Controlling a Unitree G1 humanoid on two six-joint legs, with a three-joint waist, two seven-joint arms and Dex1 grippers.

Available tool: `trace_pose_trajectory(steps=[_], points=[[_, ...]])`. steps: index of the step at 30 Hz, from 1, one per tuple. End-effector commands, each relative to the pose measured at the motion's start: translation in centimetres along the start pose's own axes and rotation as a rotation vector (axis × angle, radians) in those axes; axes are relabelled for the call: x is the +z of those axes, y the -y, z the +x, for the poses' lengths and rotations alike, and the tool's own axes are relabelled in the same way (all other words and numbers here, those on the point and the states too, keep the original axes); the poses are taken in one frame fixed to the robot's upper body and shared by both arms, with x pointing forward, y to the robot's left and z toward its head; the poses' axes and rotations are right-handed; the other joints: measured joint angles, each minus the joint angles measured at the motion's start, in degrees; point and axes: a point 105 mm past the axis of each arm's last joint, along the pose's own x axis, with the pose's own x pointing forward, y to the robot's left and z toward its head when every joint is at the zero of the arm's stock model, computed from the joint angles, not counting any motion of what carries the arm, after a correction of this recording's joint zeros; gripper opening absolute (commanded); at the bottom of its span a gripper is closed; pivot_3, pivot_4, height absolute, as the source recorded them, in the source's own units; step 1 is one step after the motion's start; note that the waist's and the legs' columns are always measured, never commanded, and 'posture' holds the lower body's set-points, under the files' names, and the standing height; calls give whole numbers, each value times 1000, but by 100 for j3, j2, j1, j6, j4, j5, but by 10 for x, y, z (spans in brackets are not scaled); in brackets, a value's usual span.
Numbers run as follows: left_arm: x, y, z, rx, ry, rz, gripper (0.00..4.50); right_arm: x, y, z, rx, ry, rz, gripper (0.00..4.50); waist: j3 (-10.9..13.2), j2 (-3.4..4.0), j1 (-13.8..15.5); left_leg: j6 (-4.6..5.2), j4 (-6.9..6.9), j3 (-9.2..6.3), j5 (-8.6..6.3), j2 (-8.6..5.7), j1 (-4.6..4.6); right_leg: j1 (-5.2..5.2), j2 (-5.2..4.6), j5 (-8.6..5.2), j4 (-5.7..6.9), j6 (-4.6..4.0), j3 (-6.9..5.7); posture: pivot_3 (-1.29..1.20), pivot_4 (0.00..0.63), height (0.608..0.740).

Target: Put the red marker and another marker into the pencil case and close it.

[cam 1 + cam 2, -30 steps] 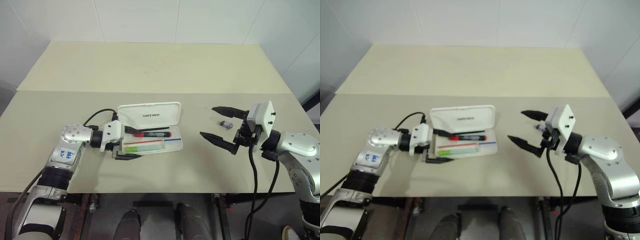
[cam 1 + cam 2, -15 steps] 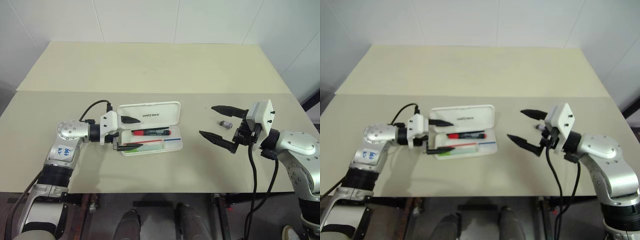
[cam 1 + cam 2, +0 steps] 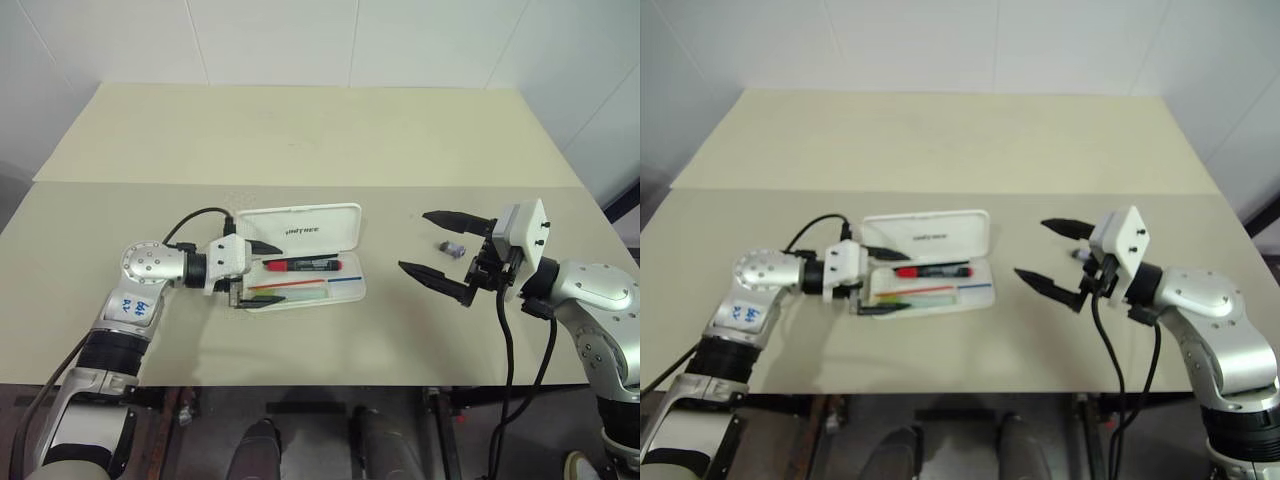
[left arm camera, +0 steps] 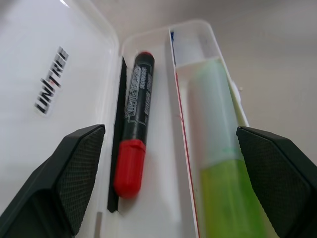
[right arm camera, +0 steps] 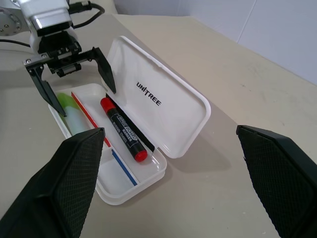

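Observation:
The white pencil case (image 3: 335, 220) lies open at the table's middle with its lid tilted up at the back. The red marker (image 3: 300, 266) lies in the tray's back compartment, seen close up in the left wrist view as the red marker (image 4: 134, 144). The green marker (image 3: 295, 293) lies in the front compartment, apart from both fingers. My left gripper (image 3: 281, 272) is open at the case's left end, its fingers spanning the tray with nothing held between them. My right gripper (image 3: 413, 241) hangs open and empty to the right of the case.
A tiny grey-purple object (image 3: 452, 247) lies on the table between my right gripper's fingers, as seen from above. The table's back half is bare tan surface, with a seam running across it behind the case. White walls stand behind the table.
My left gripper's fingers have shifted a little from the tray's front edge toward the lid and the wrist has turned slightly. Both markers, the case and my right arm have stayed put.

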Motion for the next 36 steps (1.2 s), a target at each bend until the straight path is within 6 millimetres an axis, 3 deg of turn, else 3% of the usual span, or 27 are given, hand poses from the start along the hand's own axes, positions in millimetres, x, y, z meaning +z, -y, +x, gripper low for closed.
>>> trace_pose_trajectory(steps=[1, 5, 8, 11, 20, 36], points=[[-2, -2, 3, 17, -8, 11, 4475, 12, 0, -1, -7, 34, -36, 4500, 0, 0, 2, 0, 0, 0, 0, 0, 0, 0, 0, 0, 0, 0, 0, 0, 150, 740], [-1, -3, 4, 32, 8, 6, 4475, 12, 1, -1, -9, 36, -36, 4500, 0, 0, 3, 1, 4, 0, 1, 0, 3, 3, 0, -1, 1, -2, 0, 0, 150, 740], [15, -3, 3, 26, 135, -56, 4475, 12, 1, -1, -8, 36, -35, 4500, 0, 0, 10, 2, 16, 0, 2, 0, 2, 8, 0, -4, 2, -8, 0, 0, 150, 740], [35, 5, -6, -51, 242, -92, 4475, 11, 3, 0, 0, 33, -33, 4500, 0, 0, 3, 1, 23, 0, 2, 0, -5, 7, 0, -5, 1, -11, 1, 0, 150, 740], [54, 11, -33, -90, 260, -100, 4475, 4, 18, 0, 21, -17, -45, 4500, 1, 1, -25, 2, 22, 0, 2, 2, 2, 6, 2, -12, 10, -22, 3, 0, 150, 740], [114, -6, -52, -58, 367, -91, 4475, -92, 95, -46, -100, -295, 115, 4500, 8, 11, -96, 1, 23, 1, 2, 2, -1, 6, 3, -4, 2, -9, 4, 0, 150, 740]])
